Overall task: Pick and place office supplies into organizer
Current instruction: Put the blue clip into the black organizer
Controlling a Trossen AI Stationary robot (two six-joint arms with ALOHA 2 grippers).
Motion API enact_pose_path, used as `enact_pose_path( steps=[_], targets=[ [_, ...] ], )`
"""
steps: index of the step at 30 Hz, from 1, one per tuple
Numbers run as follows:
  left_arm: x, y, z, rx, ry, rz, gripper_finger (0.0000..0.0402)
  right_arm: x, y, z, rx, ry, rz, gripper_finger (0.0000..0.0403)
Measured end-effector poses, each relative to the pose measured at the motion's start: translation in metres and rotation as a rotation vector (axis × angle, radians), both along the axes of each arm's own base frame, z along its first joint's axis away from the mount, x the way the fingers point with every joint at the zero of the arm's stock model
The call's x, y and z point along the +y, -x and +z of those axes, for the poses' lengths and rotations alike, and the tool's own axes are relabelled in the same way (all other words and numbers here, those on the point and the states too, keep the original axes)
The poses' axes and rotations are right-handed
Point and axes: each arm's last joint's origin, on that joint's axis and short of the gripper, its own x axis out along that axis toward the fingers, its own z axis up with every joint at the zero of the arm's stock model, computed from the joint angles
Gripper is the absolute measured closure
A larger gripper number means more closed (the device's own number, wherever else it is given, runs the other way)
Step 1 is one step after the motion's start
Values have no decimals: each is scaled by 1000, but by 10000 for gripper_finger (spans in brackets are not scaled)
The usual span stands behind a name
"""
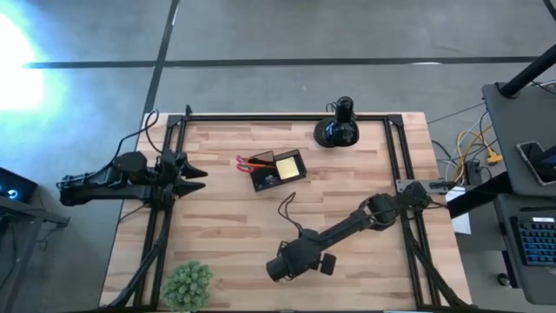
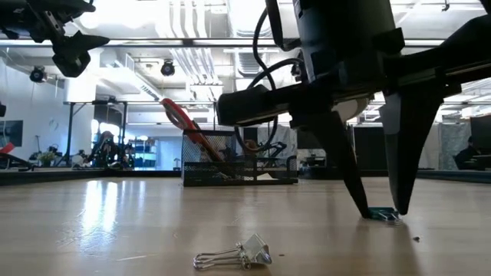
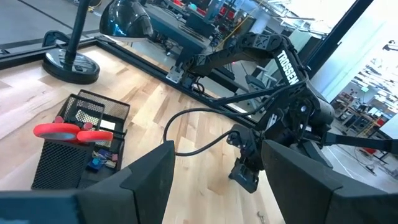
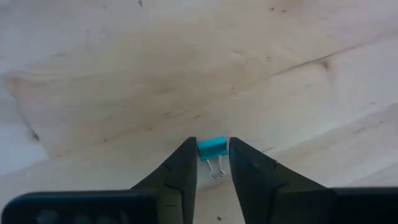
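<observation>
- Your right gripper is down at the tabletop, near the front edge, fingers straddling a small teal binder clip. They sit close on both sides of it; can't tell if they're touching, and the clip is still on the wood.
- A 2nd binder clip, pale w/ wire handles, lies on the tabletop nearer the low camera, apart from the gripper.
- The organizer sits mid-tabletop, well apart, w/ red-handled scissors and yellow sticky-note pad in it.
- Your left gripper hovers at the left edge, released, fingers spread, empty.
</observation>
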Motion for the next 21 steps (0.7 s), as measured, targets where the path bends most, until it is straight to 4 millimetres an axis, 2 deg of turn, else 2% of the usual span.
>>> enact_pose_path(
  steps=[8, 13, 17, 21],
  targets=[
    [0, 0, 0, 0, 1, -2, 174, 2, 1, -5, -18, -2, 33, 337],
    [0, 0, 0, 1, 1, -2, 174, 3, 0, -1, -28, 1, 52, 338],
    [0, 0, 0, 1, 1, -2, 174, 1, -8, 15, -132, 65, 93, 338],
    [0, 0, 0, 1, 1, -2, 174, -17, -23, 46, -288, 186, 136, 344]
  ],
)
